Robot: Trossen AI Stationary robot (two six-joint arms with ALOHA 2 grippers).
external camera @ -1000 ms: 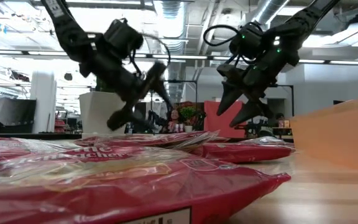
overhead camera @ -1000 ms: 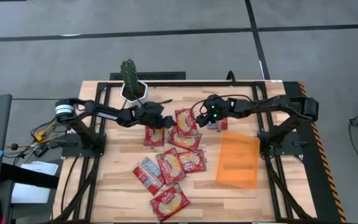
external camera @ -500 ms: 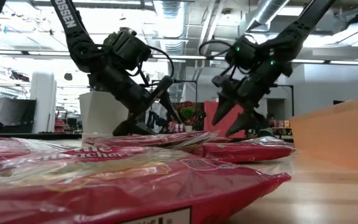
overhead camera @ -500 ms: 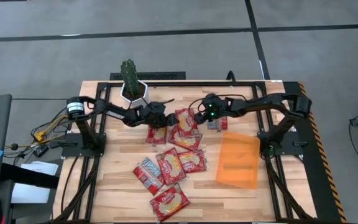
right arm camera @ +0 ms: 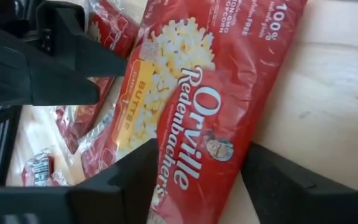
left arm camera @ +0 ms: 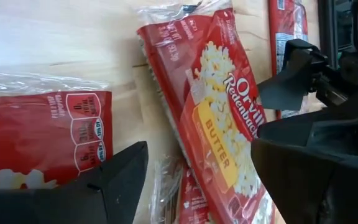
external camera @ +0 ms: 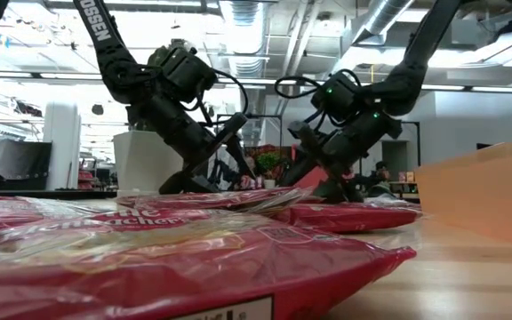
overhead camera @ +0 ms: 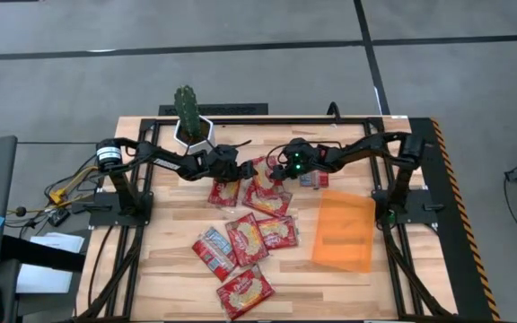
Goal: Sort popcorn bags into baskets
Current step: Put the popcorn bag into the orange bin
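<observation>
Several red popcorn bags lie flat in a loose cluster on the table's middle (overhead camera: 245, 238). One butter bag (overhead camera: 267, 175) lies at the cluster's far end, and both grippers are low over it. My left gripper (overhead camera: 240, 168) is open and comes from the left, its fingers straddling this bag (left arm camera: 222, 124). My right gripper (overhead camera: 275, 170) is open and comes from the right, its fingers either side of the same bag (right arm camera: 191, 106). The orange tray (overhead camera: 344, 231) lies to the right, with nothing in it.
A white pot with a cactus (overhead camera: 193, 130) stands at the far edge, just behind my left arm. One small packet (overhead camera: 311, 179) lies under my right arm, beside the tray's far edge. The two grippers nearly meet tip to tip. In the low view, bags (external camera: 194, 258) fill the foreground.
My right gripper has moved toward the table's left and down, tipping flatter, until it is over the far butter bag. My left gripper has dropped lower and edged right toward the same bag. The bags have stayed where they were.
</observation>
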